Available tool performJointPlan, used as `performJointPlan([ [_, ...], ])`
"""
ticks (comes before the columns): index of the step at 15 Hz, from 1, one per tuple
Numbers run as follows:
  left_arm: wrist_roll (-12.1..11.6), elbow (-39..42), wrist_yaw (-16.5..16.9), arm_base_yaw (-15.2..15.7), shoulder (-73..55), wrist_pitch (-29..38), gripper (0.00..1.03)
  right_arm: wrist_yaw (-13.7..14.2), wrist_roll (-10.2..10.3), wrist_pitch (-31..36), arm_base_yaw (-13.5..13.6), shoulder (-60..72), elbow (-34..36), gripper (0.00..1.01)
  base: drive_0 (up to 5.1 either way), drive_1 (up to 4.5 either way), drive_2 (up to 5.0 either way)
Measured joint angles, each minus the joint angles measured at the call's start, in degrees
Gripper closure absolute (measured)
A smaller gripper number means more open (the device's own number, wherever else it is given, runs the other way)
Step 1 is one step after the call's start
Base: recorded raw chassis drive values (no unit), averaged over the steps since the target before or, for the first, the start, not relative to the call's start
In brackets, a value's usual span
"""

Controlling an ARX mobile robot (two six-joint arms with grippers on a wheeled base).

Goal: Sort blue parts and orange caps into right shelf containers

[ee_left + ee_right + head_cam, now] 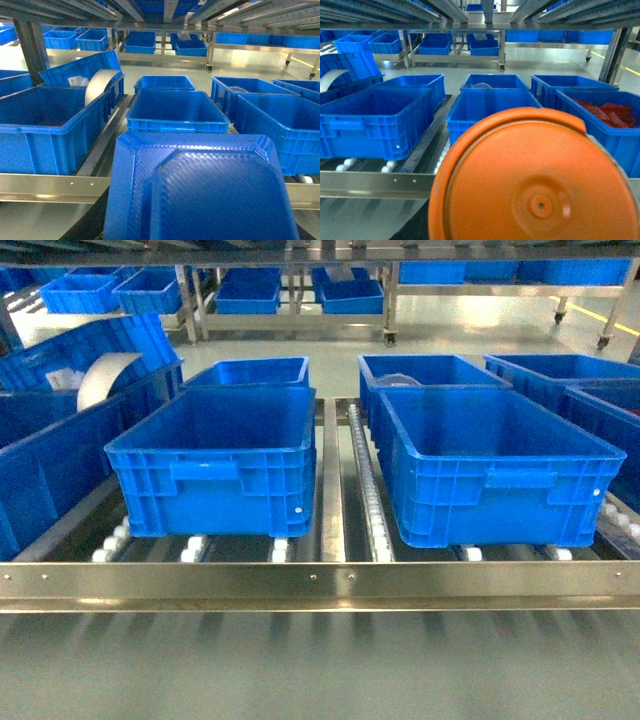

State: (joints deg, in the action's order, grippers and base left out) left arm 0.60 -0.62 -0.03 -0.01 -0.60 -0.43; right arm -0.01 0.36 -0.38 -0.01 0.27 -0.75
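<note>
A textured blue part (200, 190) fills the lower half of the left wrist view, held up before the shelf; my left gripper's fingers are hidden behind it. A round orange cap (535, 185) with a small centre hole covers the lower right wrist view and hides my right gripper's fingers. Neither gripper shows in the head view. The right shelf containers stand on roller tracks: one front crate (215, 460) left of centre and one (495, 465) right of centre, both with nothing visible inside. At the far right, a crate (605, 112) holds reddish-orange pieces.
A steel front rail (320, 585) borders the shelf just before the crates. More blue crates stand behind (250, 370) and to the left, one tilted with a white roll (105, 375). Farther racks with crates (250, 290) line the back.
</note>
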Motion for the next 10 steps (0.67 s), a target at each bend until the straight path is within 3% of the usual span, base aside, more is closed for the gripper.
performJointPlan([
  [10, 0.0, 0.0, 0.0, 0.0, 0.0, 0.0, 0.61, 0.0, -0.1, -0.1, 0.0, 0.0, 0.0, 0.56, 0.0, 0.00, 0.0],
])
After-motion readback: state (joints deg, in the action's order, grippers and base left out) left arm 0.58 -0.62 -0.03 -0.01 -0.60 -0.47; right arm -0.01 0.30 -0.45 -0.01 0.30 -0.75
